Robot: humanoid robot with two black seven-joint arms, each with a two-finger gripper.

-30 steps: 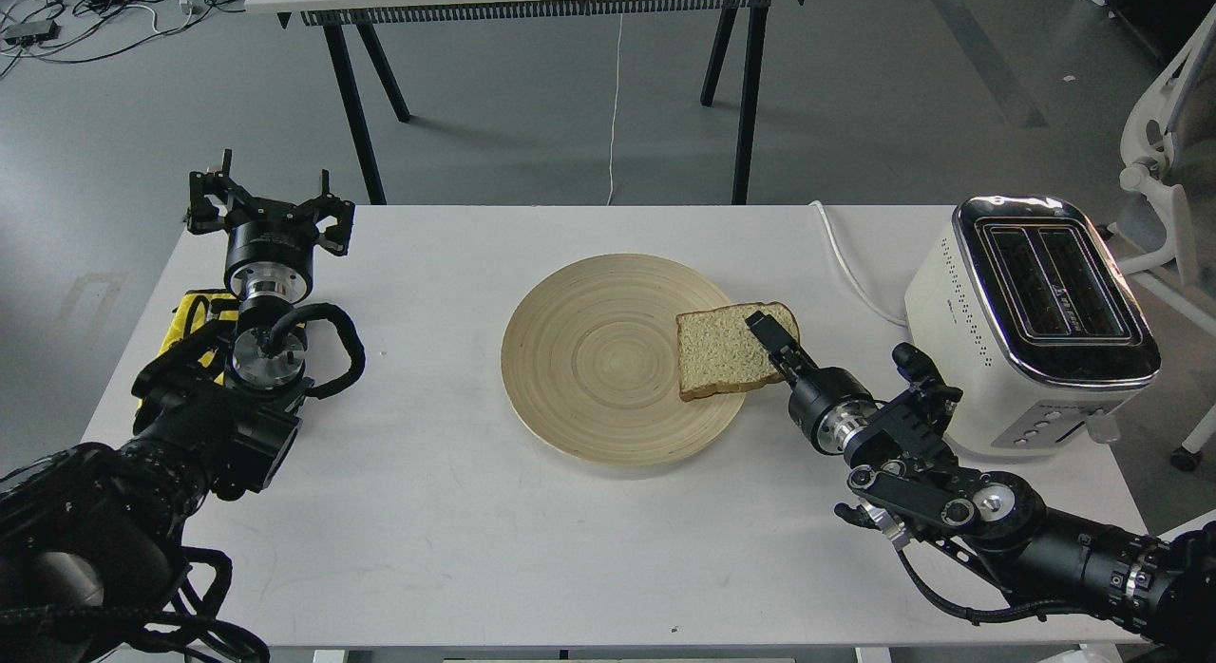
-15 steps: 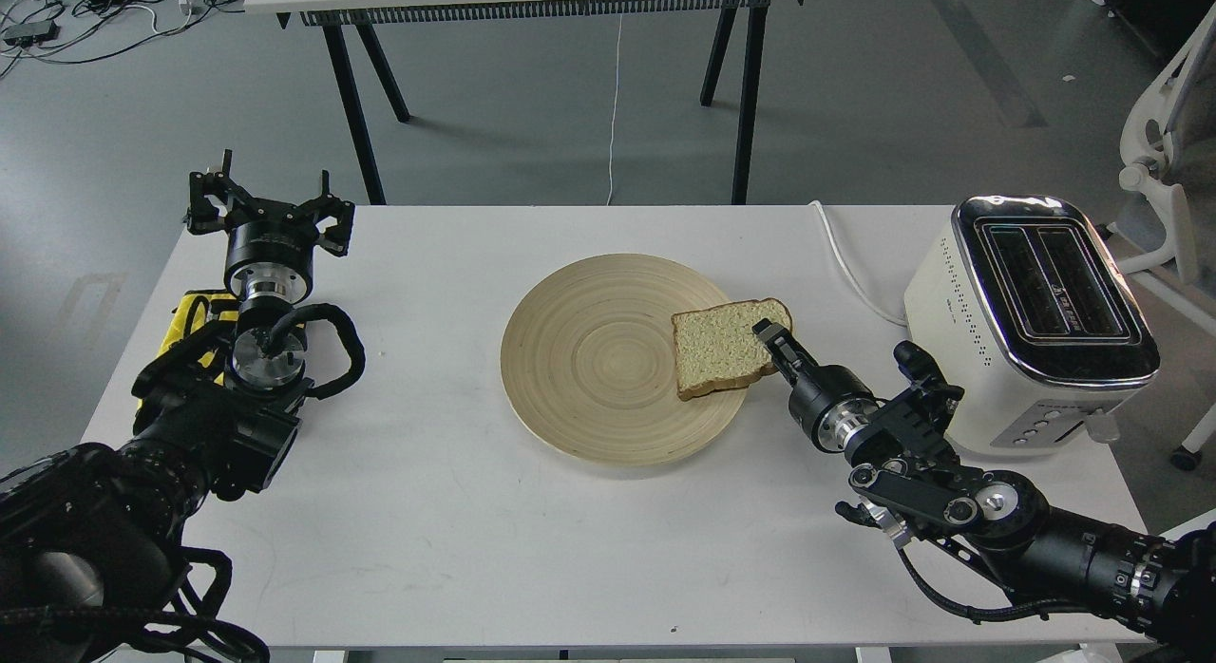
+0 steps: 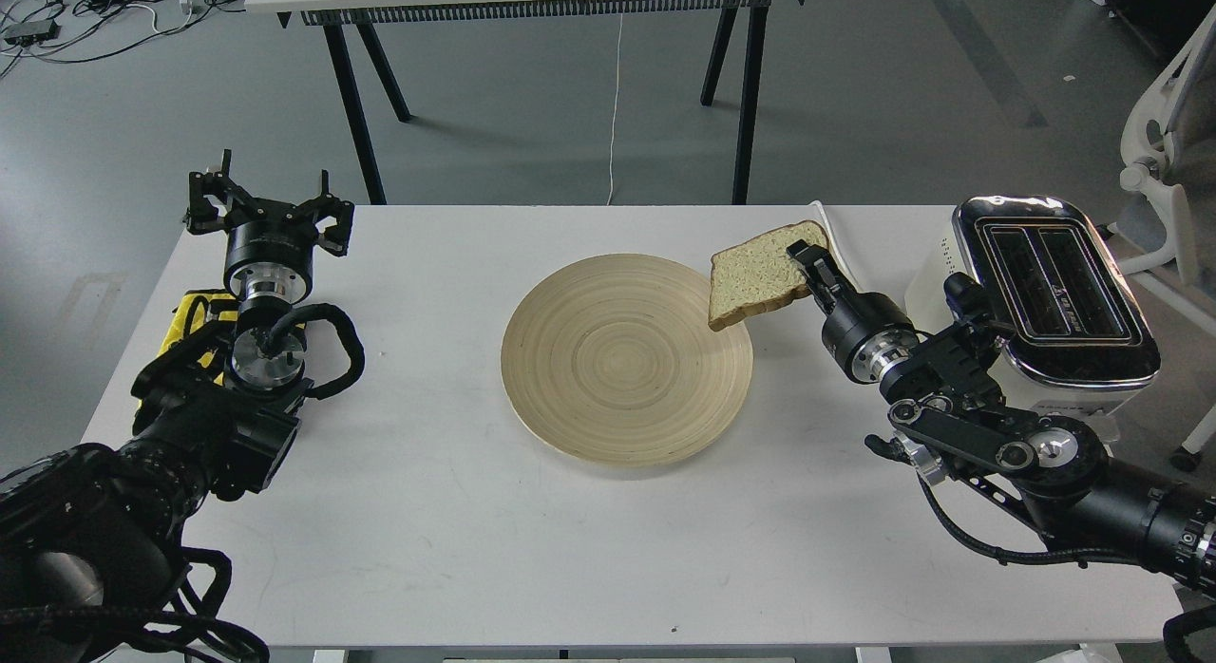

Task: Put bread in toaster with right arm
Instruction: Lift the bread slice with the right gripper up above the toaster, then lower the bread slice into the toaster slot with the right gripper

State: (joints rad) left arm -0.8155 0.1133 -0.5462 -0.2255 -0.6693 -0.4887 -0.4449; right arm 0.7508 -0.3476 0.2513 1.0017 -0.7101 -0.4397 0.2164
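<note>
- Head view: the right gripper (image 3: 809,257) is clamped on the right edge of the bread (image 3: 760,274), which hangs in the air above the far right rim of the wooden plate (image 3: 608,397), clear of it.
- The toaster (image 3: 1045,302) stands at the right edge of the table (image 3: 427,549), to the right of the gripper, so the slice lies on the side away from it and, I judge, must be carried over rightward.
- The slice is tilted, its rounded top toward the far right corner, its flat base toward the plate.
- The slots run from far edge to near edge; the bread's plane does not look lined up with them.
- The left gripper (image 3: 269,212), fingers spread and empty, sits near the far left corner, well apart.
</note>
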